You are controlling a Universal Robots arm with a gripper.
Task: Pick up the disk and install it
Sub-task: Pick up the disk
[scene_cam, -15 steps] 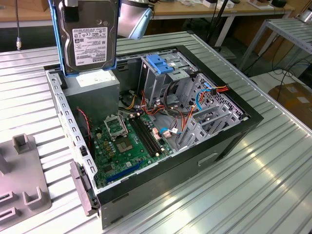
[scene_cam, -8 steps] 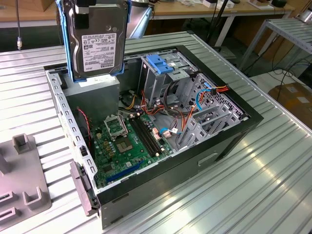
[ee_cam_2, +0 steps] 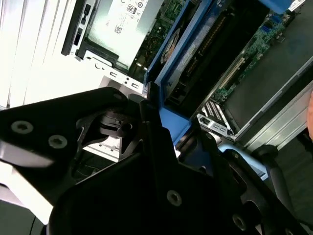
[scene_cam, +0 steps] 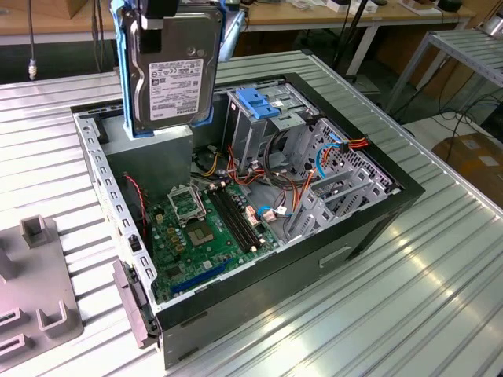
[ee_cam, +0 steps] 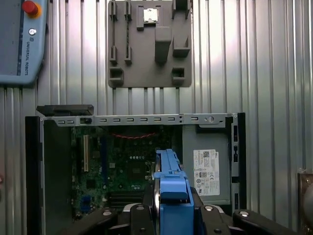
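The disk (scene_cam: 169, 71), a grey-metal hard drive with a white label and bright blue side rails, hangs upright in the air above the far left corner of the open computer case (scene_cam: 369, 228). My gripper (scene_cam: 156, 14) is shut on its top edge. In the first wrist view the disk (ee_cam: 169, 188) appears edge-on as a blue rail between my black fingers (ee_cam: 142, 210), with the case's inside below it. In the second wrist view the disk's blue rail (ee_cam_2: 172, 63) runs past the gripper's black body.
Inside the case are a green motherboard (scene_cam: 200, 228), a metal drive cage with a blue latch (scene_cam: 258, 102), loose cables (scene_cam: 330, 153) and a labelled power supply (ee_cam: 205, 171). A grey fixture plate (ee_cam: 149, 44) and a teach pendant (ee_cam: 22, 39) lie on the ribbed metal table (scene_cam: 409, 298).
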